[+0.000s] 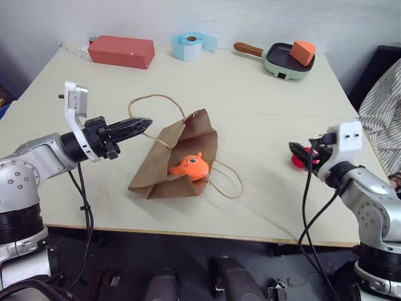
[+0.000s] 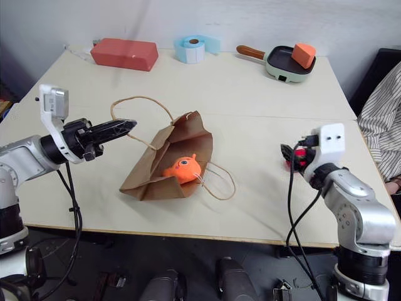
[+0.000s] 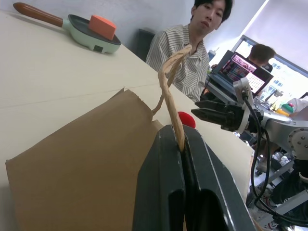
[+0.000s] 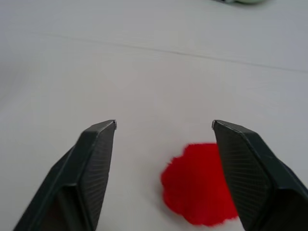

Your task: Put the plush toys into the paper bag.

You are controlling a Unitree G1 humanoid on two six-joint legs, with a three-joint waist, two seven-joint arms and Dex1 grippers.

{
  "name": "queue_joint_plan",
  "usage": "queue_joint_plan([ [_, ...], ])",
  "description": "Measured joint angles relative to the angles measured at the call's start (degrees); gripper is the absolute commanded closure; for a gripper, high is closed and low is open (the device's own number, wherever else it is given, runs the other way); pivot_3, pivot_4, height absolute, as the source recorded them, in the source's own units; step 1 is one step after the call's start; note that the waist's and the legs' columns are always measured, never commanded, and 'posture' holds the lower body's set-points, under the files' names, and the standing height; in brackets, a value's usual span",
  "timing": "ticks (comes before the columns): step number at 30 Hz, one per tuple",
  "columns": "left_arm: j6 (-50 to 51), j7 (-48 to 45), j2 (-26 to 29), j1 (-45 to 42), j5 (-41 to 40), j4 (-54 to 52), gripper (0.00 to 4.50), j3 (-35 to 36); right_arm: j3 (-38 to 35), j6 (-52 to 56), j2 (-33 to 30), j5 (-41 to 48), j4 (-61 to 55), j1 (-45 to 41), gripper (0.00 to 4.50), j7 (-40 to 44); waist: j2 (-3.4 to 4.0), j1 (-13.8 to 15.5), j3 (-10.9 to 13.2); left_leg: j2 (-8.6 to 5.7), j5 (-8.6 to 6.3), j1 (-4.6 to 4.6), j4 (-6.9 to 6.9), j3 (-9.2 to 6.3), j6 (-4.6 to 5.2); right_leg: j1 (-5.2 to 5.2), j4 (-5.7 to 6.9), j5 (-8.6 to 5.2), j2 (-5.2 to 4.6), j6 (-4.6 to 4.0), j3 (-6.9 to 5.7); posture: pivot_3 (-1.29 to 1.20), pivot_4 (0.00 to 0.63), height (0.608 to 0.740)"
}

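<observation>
The left tool [image 1: 143, 124] clamps a paper bag [image 1: 182, 160] handle; the orange plush toy [image 1: 190, 167] sits in its mouth. The right tool [image 4: 163, 126], fingers apart, hovers over the red plush toy [image 4: 199, 184] at the bench's [image 1: 250, 94] four o'clock.

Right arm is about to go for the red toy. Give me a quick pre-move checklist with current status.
1. Left gripper shut on the bag handle, holding it up: ok.
2. Right gripper open wide enough for the red toy: ok.
3. Red toy between the fingers: not ok; it lies on the table below them, nearer the one finger.
4. Orange toy in the bag: ok, it sits at the mouth.
5. Bag mouth open towards the right arm: ok, the bag is held up by its handle and the gap looks wide.
6. Room inside for a second toy: cannot tell.
</observation>
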Motion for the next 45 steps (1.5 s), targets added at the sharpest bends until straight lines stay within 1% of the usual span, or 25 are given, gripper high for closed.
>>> queue_joint_plan([
  [1,-0.04,0.00,-0.01,0.00,0.00,0.00,4.50,-0.01,-0.20,-0.01,0.10,-0.55,0.20,0.55,0.14,-0.57,0.00,-0.12,0.00,0.00,0.00,0.00,0.00,0.01,0.00,0.00,0.01,0.00,0.00,0.00,0.02,0.00,0.150,0.740],
  [2,-0.10,0.00,-0.02,0.00,0.00,0.00,4.50,-0.05,-0.55,-0.02,0.44,-0.84,0.48,1.03,0.02,-1.21,0.00,-0.26,0.00,-0.01,0.01,0.02,0.00,0.03,-0.01,0.00,0.03,0.00,0.00,0.00,0.03,0.00,0.150,0.740],
  [8,-0.48,-0.01,-0.06,-0.07,0.02,0.00,4.50,-0.48,0.33,-1.19,3.27,-0.74,5.84,0.93,0.02,-1.46,0.00,-0.98,0.00,0.00,0.03,0.09,0.00,0.06,-0.05,0.01,0.10,0.00,0.04,0.00,0.06,0.00,0.150,0.740],
  [12,-0.50,-0.01,-0.06,-0.58,0.03,0.05,4.50,-0.58,1.60,-3.34,5.50,-1.24,12.24,-2.27,0.02,-1.62,0.01,-1.03,0.00,-0.01,0.03,0.11,0.01,0.09,-0.05,0.01,0.10,0.00,0.04,0.00,0.08,0.00,0.150,0.740],
  [13,-0.51,-0.01,-0.06,-0.66,0.03,0.06,4.50,-0.60,1.72,-4.33,5.80,-1.49,13.79,-3.14,0.40,-1.71,0.01,-1.01,0.00,-0.01,0.03,0.11,0.01,0.08,-0.05,0.01,0.10,0.00,0.04,0.00,0.08,0.00,0.150,0.740],
  [14,-0.51,-0.01,-0.06,-0.70,0.03,0.06,4.50,-0.63,1.76,-5.03,5.89,-1.71,14.66,-3.48,0.59,-1.77,0.01,-0.94,0.00,-0.01,0.03,0.10,0.01,0.08,-0.05,0.01,0.10,0.00,0.04,0.00,0.08,0.00,0.150,0.740],
  [15,-0.51,-0.01,-0.06,-0.70,0.04,0.08,4.50,-0.61,1.75,-5.83,6.01,-1.99,15.50,-3.69,0.91,-1.79,0.01,-0.89,0.00,0.00,0.03,0.10,0.00,0.07,-0.05,0.01,0.10,0.00,0.04,0.00,0.06,0.00,0.150,0.740],
  [17,-0.51,-0.01,-0.06,-0.70,0.08,0.14,4.50,-0.62,1.68,-7.25,6.71,-2.07,16.72,-4.05,1.62,-1.82,0.01,-0.93,0.00,0.00,0.03,0.09,0.00,0.07,-0.05,0.01,0.09,0.00,0.04,0.00,0.07,0.00,0.150,0.740],
  [18,-0.52,-0.01,-0.06,-0.71,0.09,0.14,4.50,-0.62,1.68,-7.90,7.01,-2.06,16.94,-4.05,2.04,-1.81,0.01,-0.95,0.01,0.00,0.03,0.09,0.00,0.08,-0.05,0.00,0.10,0.00,0.03,0.00,0.07,0.00,0.150,0.740],
  [20,-0.52,-0.01,-0.06,-0.71,0.09,0.14,4.50,-0.62,1.67,-8.48,7.02,-2.07,17.01,-4.05,2.60,-1.78,0.01,-0.95,0.01,0.00,0.03,0.09,0.00,0.07,-0.05,0.00,0.11,0.00,0.04,0.00,0.07,0.00,0.150,0.740],
  [24,-0.52,0.00,-0.06,-0.71,0.09,0.13,4.50,-0.62,1.64,-9.74,7.01,-2.13,17.00,-3.99,3.99,-1.49,0.02,-0.98,0.01,0.00,0.03,0.09,0.00,0.08,-0.05,0.00,0.11,0.00,0.04,0.00,0.08,0.00,0.150,0.740],
  [25,-0.54,0.00,-0.06,-0.71,0.10,0.13,4.50,-0.62,1.64,-10.35,6.99,-2.13,17.00,-3.96,4.27,-1.27,0.02,-0.97,0.01,0.00,0.03,0.09,0.00,0.08,-0.05,0.00,0.11,0.00,0.04,0.00,0.08,0.00,0.150,0.740],
  [26,-0.54,0.00,-0.06,-0.71,0.10,0.13,4.50,-0.62,1.64,-10.58,6.94,-2.12,16.99,-3.96,4.42,-1.08,0.01,-0.97,0.01,0.00,0.03,0.09,0.00,0.07,-0.05,0.01,0.11,0.00,0.04,0.00,0.07,0.00,0.150,0.740],
  [33,-0.57,-0.08,-0.06,-0.71,0.11,0.13,4.50,-0.61,1.59,-11.18,5.52,-2.33,16.96,-3.66,4.42,-0.02,0.01,-0.92,0.01,0.00,0.03,0.09,0.00,0.07,-0.05,0.01,0.11,0.00,0.03,0.00,0.07,0.00,0.150,0.740],
  [36,-0.59,-0.08,-0.06,-0.70,0.11,0.11,4.50,-0.54,1.08,-10.29,5.09,-2.50,16.31,-3.39,3.80,-0.96,0.02,-0.96,0.01,0.00,0.03,0.09,0.00,0.08,-0.05,0.01,0.12,0.00,0.03,0.00,0.08,0.00,0.150,0.740],
  [42,-0.61,-0.11,-0.05,-0.70,0.11,0.12,4.50,-0.50,-1.81,-7.10,6.62,0.01,13.38,-3.96,1.75,-4.06,0.01,-1.01,0.01,0.01,0.04,0.10,0.00,0.08,-0.06,0.01,0.13,0.00,0.04,0.00,0.08,0.00,0.150,0.740],
  [45,-0.62,-0.16,-0.05,-0.70,0.13,0.13,4.50,-0.50,-2.77,-6.40,7.98,0.97,14.41,-6.17,1.75,-5.99,0.02,-1.04,0.01,0.01,0.04,0.10,0.00,0.08,-0.06,0.00,0.13,0.00,0.04,0.00,0.08,0.00,0.150,0.740],
])
